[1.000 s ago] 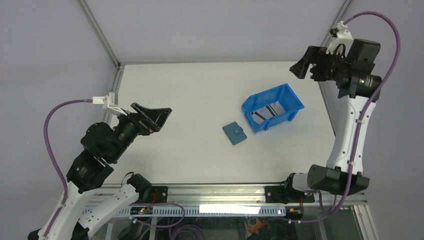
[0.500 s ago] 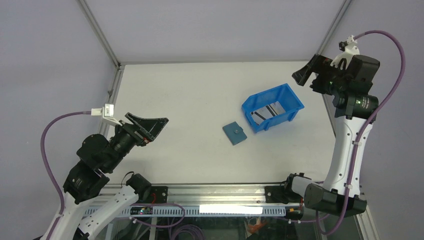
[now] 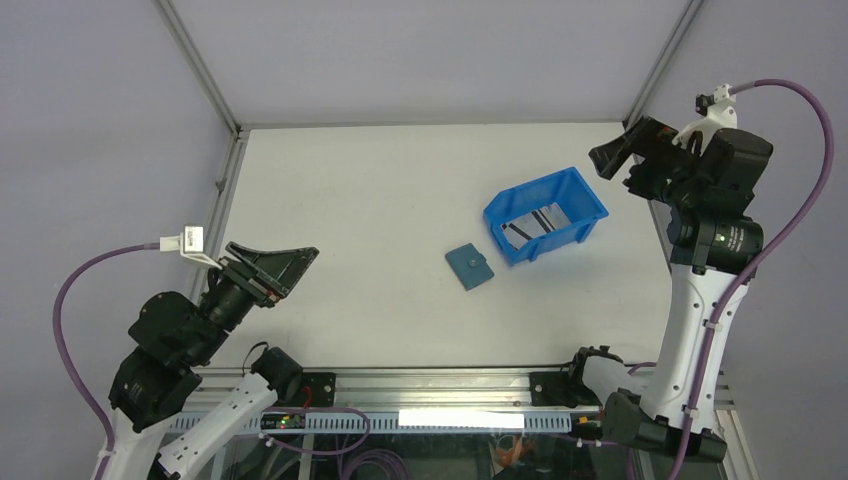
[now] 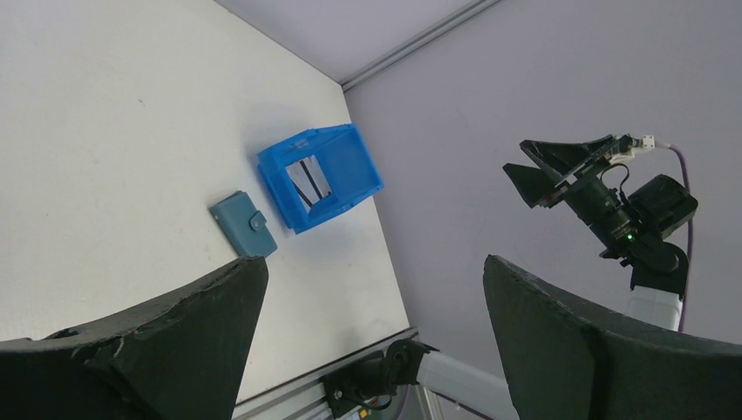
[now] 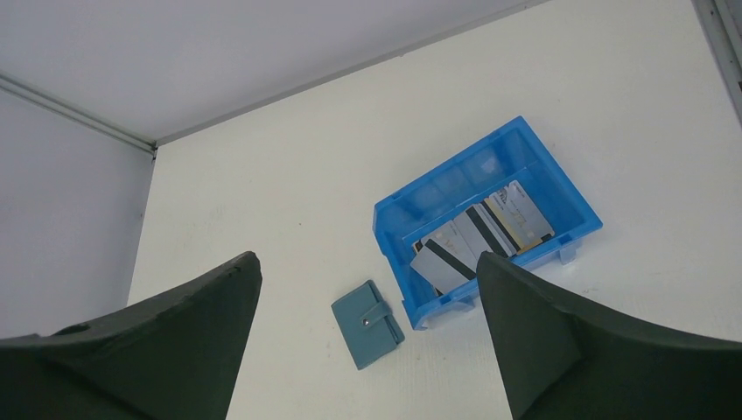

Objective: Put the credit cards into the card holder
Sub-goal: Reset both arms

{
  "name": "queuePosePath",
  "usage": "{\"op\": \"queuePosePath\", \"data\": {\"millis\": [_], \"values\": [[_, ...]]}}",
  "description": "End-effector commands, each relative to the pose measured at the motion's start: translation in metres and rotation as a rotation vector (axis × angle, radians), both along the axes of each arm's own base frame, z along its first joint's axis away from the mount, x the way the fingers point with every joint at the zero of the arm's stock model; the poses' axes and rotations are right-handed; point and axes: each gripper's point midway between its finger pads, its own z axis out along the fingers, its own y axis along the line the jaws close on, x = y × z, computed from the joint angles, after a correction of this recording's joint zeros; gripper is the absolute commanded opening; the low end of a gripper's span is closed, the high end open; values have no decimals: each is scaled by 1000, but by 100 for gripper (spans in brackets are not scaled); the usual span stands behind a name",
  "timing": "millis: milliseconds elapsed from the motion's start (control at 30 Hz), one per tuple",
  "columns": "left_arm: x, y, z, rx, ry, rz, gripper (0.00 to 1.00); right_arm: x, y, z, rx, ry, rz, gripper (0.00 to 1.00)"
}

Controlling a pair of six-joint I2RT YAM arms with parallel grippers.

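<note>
The teal card holder (image 3: 469, 266) lies closed and snapped on the white table, just left of a blue bin; it also shows in the left wrist view (image 4: 243, 225) and the right wrist view (image 5: 367, 324). Silvery credit cards (image 5: 477, 238) with dark stripes lie inside the bin, also seen from above (image 3: 530, 226). My left gripper (image 3: 278, 261) is open and empty, raised above the table's near left. My right gripper (image 3: 625, 158) is open and empty, high above the table's right edge, beyond the bin.
The bright blue plastic bin (image 3: 585, 205) stands right of centre, also in the left wrist view (image 4: 350, 175) and the right wrist view (image 5: 437, 188). Aluminium frame rails run along the table's left, back and right edges. Grey walls enclose the cell.
My left arm has pulled back towards the near left corner. My right arm has moved slightly towards the near side of the table. Card holder, bin and cards have not moved.
</note>
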Motion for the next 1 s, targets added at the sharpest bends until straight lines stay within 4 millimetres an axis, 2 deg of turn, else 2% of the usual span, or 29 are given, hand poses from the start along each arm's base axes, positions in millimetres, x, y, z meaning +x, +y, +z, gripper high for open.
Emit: {"op": "queuePosePath", "data": {"millis": [0, 200, 300, 533, 967], "values": [[-8, 7, 22, -1, -61, 4, 99, 3, -1, 5, 31, -11, -23, 98], [1, 4, 34, 115, -96, 3, 99, 5, -7, 2, -13, 15, -22, 98], [7, -4, 36, 162, -97, -23, 99, 8, -6, 3, -25, 5, -3, 98], [22, -20, 24, 221, -47, -57, 99, 14, -16, 1, -21, -3, -18, 98], [42, -38, 15, 285, -28, -88, 99, 17, -30, -9, -34, 23, -54, 98]]}}
